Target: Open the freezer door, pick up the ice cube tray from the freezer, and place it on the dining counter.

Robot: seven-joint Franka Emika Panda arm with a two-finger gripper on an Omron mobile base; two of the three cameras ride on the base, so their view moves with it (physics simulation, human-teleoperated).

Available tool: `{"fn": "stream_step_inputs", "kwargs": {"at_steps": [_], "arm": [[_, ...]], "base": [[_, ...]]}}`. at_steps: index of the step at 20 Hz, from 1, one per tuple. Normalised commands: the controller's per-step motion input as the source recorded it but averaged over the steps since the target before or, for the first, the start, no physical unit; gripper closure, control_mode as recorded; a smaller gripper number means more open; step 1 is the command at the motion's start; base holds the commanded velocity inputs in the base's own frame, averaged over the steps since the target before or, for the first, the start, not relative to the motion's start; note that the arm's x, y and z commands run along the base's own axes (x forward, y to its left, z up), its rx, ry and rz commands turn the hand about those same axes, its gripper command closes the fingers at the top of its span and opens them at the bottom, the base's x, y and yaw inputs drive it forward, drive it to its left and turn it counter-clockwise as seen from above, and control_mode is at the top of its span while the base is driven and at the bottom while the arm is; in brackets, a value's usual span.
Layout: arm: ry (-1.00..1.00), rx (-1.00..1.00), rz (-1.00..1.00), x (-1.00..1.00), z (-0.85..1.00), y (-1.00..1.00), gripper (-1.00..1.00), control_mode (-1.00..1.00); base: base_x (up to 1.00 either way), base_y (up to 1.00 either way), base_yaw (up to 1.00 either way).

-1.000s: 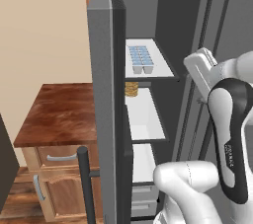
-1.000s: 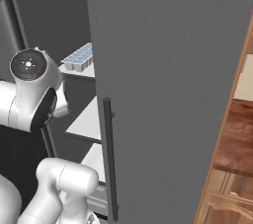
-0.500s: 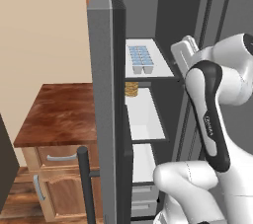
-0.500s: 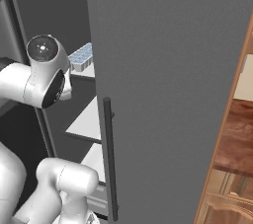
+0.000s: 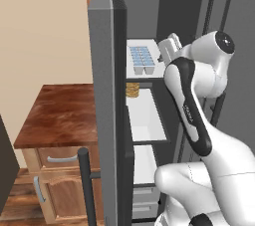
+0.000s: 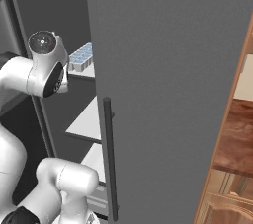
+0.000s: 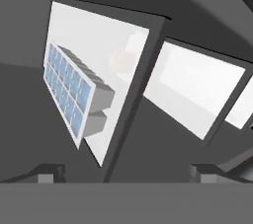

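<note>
Glossy white rounded arm [image 5: 199, 120] segments, dark grey bands at the joints, round dark cap with small dots on one joint [image 6: 42, 43], faint grey lettering

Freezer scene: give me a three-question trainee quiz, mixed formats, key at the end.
1. True or false: the freezer door is already swung open.
2. The ice cube tray sits on which shelf: A top, B middle, C bottom drawer?
3. Fill in: the pincer is ____ and holds nothing.

Key: 1 true. 2 A; the stack of round golden-brown food sits one shelf lower. 3 open; its tips stand wide apart, short of the tray.
</note>
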Motion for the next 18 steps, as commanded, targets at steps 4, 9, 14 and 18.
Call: {"fn": "stream_step_inputs", "kwargs": {"at_steps": [4,9,14,18], "arm": [[0.08,0.06,-0.03,0.57,-0.16,0.01,-1.00,-1.00],[0.10,0.09,0.00,0.58,-0.07,0.00,-1.00,-1.00],[0.03,0.04,0.00,0.49,-0.11,0.00,-1.00,-1.00],[0.00,0.01,0.00,0.31,-0.14,0.00,-1.00,-1.00]], "base": [[0.00,0.00,0.00],[0.00,0.00,0.00],[0.00,0.00,0.00],[0.00,0.00,0.00]]}}
